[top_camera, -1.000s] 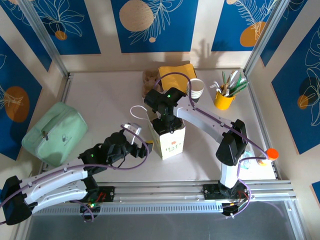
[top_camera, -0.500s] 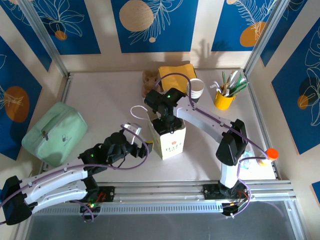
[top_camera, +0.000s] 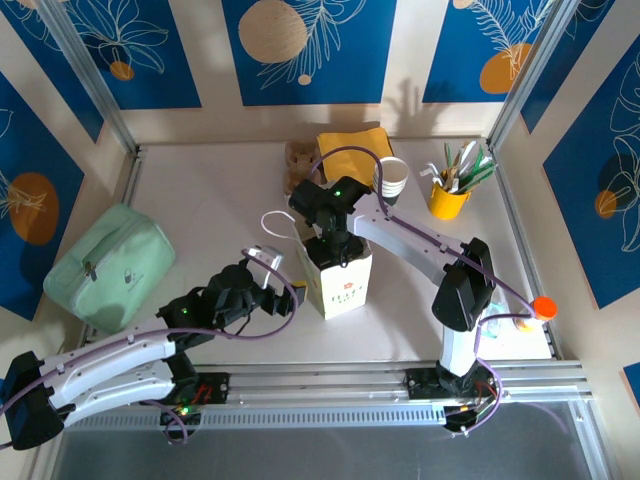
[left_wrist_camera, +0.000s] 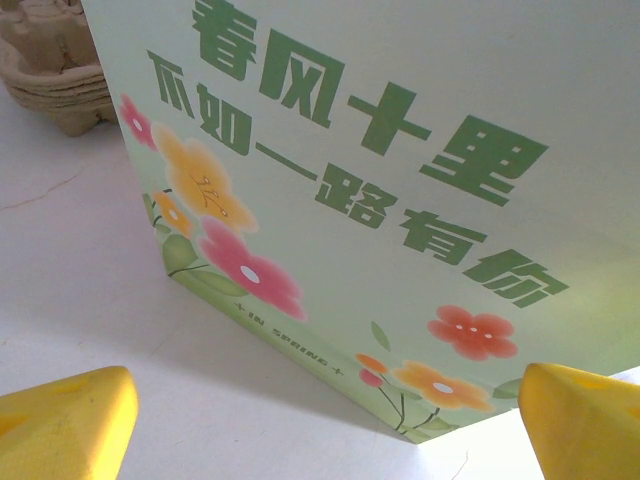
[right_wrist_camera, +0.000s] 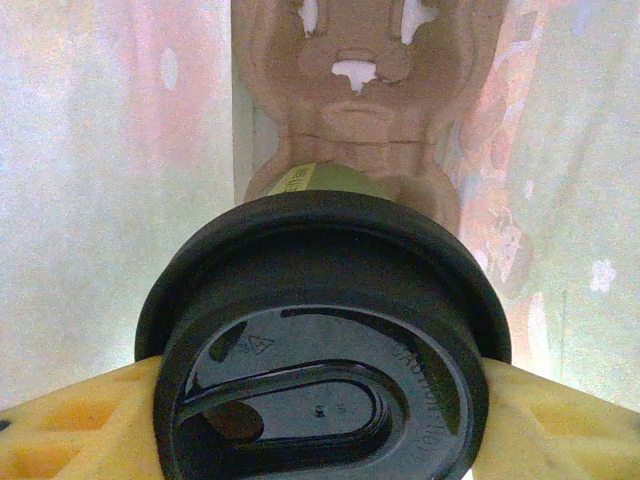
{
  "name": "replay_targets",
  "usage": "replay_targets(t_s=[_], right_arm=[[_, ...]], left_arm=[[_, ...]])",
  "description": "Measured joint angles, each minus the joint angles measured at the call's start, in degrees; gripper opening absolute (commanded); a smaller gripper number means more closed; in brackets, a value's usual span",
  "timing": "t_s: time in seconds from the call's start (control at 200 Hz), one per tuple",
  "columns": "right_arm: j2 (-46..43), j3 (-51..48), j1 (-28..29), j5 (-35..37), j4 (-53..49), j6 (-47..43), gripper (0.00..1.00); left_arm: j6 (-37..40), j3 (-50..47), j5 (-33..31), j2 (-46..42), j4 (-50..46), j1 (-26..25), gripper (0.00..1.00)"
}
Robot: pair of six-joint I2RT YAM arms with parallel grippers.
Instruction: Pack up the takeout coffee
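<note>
No movement since earlier frame. Holding cup (right_wrist_camera: 320,330) in part-open right gripper (right_wrist_camera: 320,420), inside bag (top_camera: 345,285), over tray (right_wrist_camera: 355,110). Left gripper (left_wrist_camera: 325,425) wide, empty, beside bag. Lower straight, seat cup, then release.

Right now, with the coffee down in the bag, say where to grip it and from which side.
Grip the takeout coffee by its black lid rim, coming straight down from above, as the right claw does, fingers on opposite sides. The cup stands upright inside the paper bag, whose walls close off its sides; only the lid faces the opening.
</note>
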Motion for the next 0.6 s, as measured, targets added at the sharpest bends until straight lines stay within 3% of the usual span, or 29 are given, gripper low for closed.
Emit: replay_targets(t_s=[0.6], right_arm=[[0.0,0.1,-0.3,-0.4,-0.2,0.0,0.63]], left_arm=[[0.0,0.2,0.0,1.1,0.0,0.0,0.98]])
